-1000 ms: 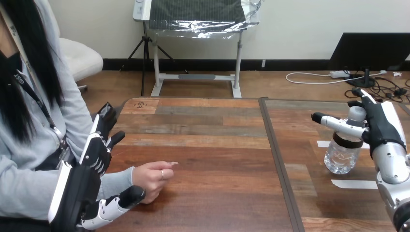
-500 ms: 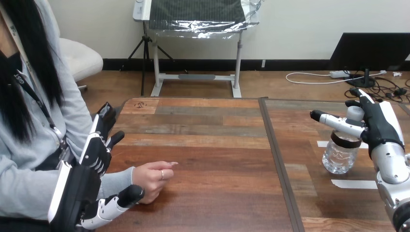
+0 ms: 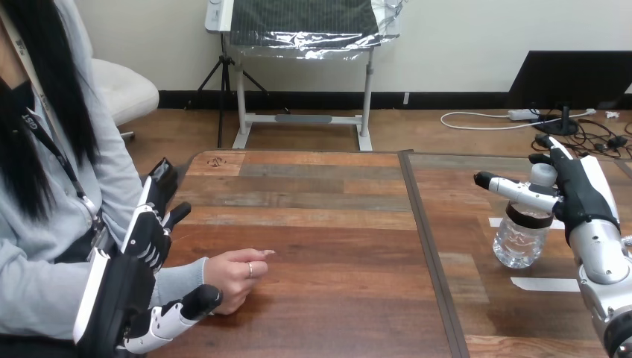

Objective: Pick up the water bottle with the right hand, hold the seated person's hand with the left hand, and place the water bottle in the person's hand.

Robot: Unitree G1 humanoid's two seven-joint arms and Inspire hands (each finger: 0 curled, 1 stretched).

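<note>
You see clear, glossy plastic on the water bottle (image 3: 521, 239) at right, a matt wood-plank table (image 3: 320, 216), matt white tape strips (image 3: 545, 284), and smooth plastic shells on the right hand (image 3: 585, 195).

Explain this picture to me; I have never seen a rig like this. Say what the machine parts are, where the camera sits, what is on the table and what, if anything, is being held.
The camera sits on a humanoid robot's head and looks down across a wooden table. The black-and-white machine parts are the robot's own hands. Its right hand, at the view's right, is open around a clear water bottle, not yet gripping it: the thumb lies across the neck and the fingers reach behind it. I cannot tell whether the bottle rests on the table or is just off it. Strips of white tape lie near it. The left hand, at the view's left, is open beside a seated person's hand, which rests on the table. Its thumb tip is well above that hand, only overlapping it in view, and nothing is curled round it.
</note>
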